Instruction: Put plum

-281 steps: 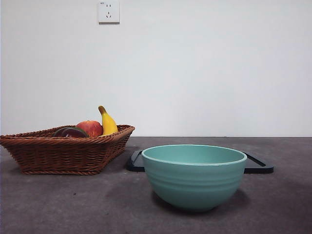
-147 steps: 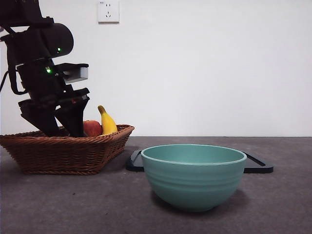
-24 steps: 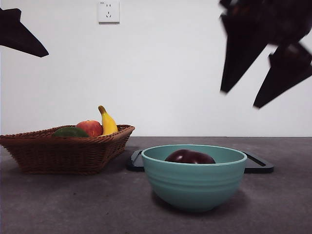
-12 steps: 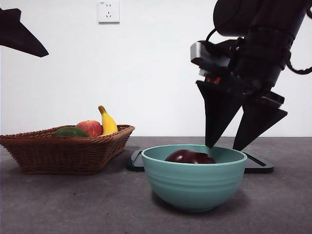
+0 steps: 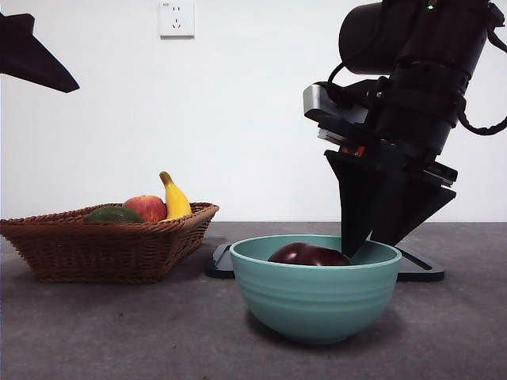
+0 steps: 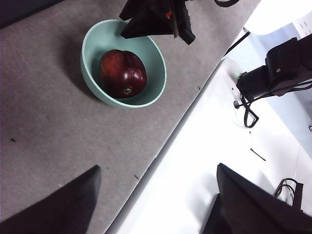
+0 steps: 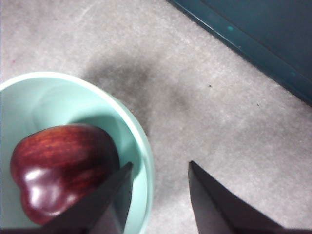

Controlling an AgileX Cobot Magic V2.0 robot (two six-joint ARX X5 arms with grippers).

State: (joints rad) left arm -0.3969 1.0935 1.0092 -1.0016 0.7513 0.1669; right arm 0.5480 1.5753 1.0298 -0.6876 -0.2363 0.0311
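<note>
The right hand (image 5: 371,247) hangs low over the bowl's (image 5: 315,294) far right rim, its jaws apart and holding nothing; in the right wrist view one jaw is inside the rim and the other is outside it, over bare surface (image 7: 209,122). The bowl, pale teal, stands nearest the front camera, a little right of centre. The plum (image 5: 308,255) lies inside it, dark maroon and glossy, its top just showing above the rim in the front view. In the right wrist view the plum (image 7: 63,170) lies just beside the inner jaw, not touched by it.

Behind the bowl, at about 12 o'clock from it, a flat black tray (image 5: 420,269) lies on the grey surface. At about 10 o'clock from the bowl stands a wicker basket (image 5: 103,245) with a green fruit (image 5: 115,214), an apple (image 5: 146,208) and a banana (image 5: 175,198) in it.

The left hand (image 6: 156,200) waits high up, well apart from the bowl, jaws wide apart and empty. On the far wall is a socket (image 5: 177,18).
</note>
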